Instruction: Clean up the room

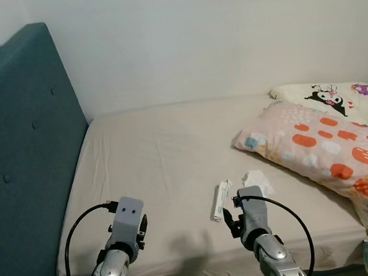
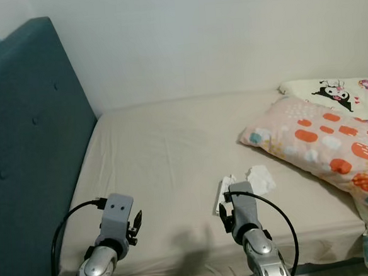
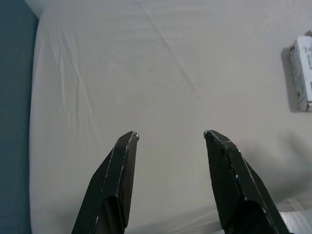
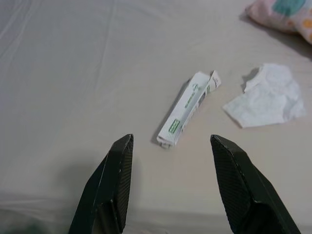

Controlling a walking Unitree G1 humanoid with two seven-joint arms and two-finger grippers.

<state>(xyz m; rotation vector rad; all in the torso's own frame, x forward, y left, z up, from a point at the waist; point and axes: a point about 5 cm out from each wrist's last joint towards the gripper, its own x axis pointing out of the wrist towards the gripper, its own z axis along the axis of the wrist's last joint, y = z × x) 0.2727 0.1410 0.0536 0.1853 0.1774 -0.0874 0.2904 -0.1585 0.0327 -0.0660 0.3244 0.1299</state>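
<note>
bed [image 1: 153, 153]: beige sheet, blue padded headboard [image 1: 27, 155] along its left side
wrapper [image 4: 187, 109]: white with green print, flat on the bed near its front edge
tissue [image 4: 265, 97]: crumpled, just beside the wrapper, toward the pillow [image 1: 327, 147]
right gripper [image 4: 170, 141]: fingers spread apart, empty, over the bed just short of the wrapper
left gripper [image 3: 170, 136]: fingers spread apart, empty, over bare sheet near the bed's front edge
</note>
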